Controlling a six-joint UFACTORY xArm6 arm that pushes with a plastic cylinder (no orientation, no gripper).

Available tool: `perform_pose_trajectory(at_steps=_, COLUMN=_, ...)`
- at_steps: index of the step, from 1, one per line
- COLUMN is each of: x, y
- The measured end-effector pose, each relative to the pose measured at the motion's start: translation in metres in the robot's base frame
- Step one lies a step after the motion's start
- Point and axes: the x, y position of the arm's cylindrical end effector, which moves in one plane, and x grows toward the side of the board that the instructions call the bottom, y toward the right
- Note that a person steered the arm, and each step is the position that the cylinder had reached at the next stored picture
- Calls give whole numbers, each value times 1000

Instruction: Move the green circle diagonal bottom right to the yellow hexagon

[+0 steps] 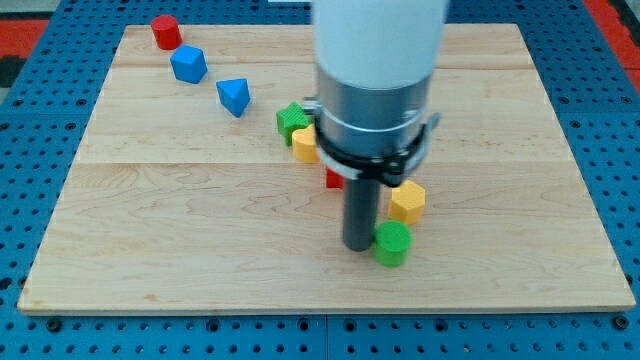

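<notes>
The green circle [392,243] lies on the wooden board [180,240] below the middle. The yellow hexagon [408,201] sits just above and slightly right of it, nearly touching. My tip [360,246] stands right against the green circle's left side, and the arm's wide body hides the board above it.
A green star-like block [292,121] and a yellow block [304,146] lie left of the arm. A red block [333,180] peeks out beside the rod. A red cylinder [165,32], a blue block [188,64] and a blue triangle-like block [234,96] run diagonally at the upper left.
</notes>
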Motion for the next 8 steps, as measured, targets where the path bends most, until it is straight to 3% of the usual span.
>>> perform_pose_trajectory(at_steps=4, x=8, y=90)
perform_pose_trajectory(at_steps=5, x=37, y=45)
perform_pose_trajectory(at_steps=6, x=56, y=67)
perform_pose_trajectory(at_steps=8, x=37, y=109)
